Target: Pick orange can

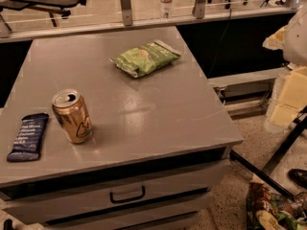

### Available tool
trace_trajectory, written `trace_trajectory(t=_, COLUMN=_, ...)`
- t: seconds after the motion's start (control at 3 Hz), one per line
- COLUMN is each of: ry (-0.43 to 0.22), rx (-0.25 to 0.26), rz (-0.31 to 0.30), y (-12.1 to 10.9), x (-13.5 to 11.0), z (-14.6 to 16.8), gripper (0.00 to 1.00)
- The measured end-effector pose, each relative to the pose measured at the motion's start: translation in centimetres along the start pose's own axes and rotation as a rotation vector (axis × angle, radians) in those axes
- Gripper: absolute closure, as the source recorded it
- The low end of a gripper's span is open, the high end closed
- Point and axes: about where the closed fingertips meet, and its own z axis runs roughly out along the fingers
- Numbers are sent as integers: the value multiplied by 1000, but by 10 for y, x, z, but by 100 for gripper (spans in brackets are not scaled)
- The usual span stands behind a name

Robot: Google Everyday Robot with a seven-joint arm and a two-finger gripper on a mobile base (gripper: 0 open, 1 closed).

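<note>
The orange can (73,116) stands upright on the grey cabinet top (144,104), near its front left. It is orange-gold with a silver pull-tab top and a dark triangular mark on its side. Nothing touches it. A pale white and yellow part of my arm (290,80) shows at the right edge, off the cabinet and far right of the can. My gripper itself is in view there.
A dark blue snack bar wrapper (28,136) lies left of the can near the left edge. A green chip bag (145,57) lies at the back middle. A water bottle (166,0) stands on the ledge behind. Drawers with a handle (127,195) face front. Snack bags (276,210) lie on the floor at right.
</note>
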Motion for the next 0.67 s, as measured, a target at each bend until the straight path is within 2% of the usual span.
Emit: trace_trajectory(t=0.67, ry=-16, rx=4, rz=-5, y=-1, x=-4, z=-1, gripper=0)
